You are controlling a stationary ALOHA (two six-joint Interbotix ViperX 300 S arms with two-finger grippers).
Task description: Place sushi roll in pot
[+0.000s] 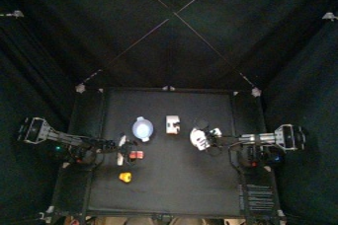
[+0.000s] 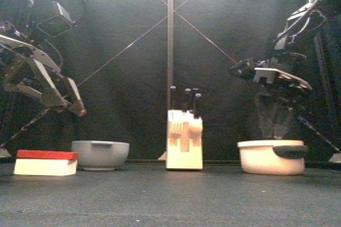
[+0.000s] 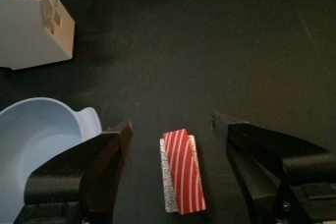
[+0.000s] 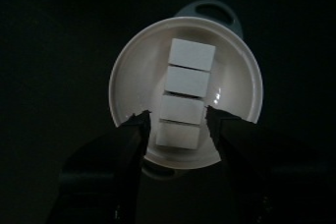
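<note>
The sushi roll (image 3: 182, 169), red-striped on top with a white side, lies flat on the black table beside the pale blue dish (image 3: 39, 154). My left gripper (image 3: 174, 128) hangs above it, open, one jaw on each side and not touching. In the front view the sushi roll (image 2: 46, 161) sits at the far left, below the left gripper (image 2: 67, 100). The white pot (image 4: 184, 81) with a dark handle holds a row of white blocks. My right gripper (image 4: 180, 122) hovers open over the pot's near rim, holding nothing. In the front view the pot (image 2: 272, 156) stands at the right.
A white upright holder (image 2: 184, 136) stands mid-table between the blue dish (image 2: 100, 154) and the pot. A small orange piece (image 1: 126, 177) lies near the front left of the table (image 1: 172, 185). Black curtains ring the table.
</note>
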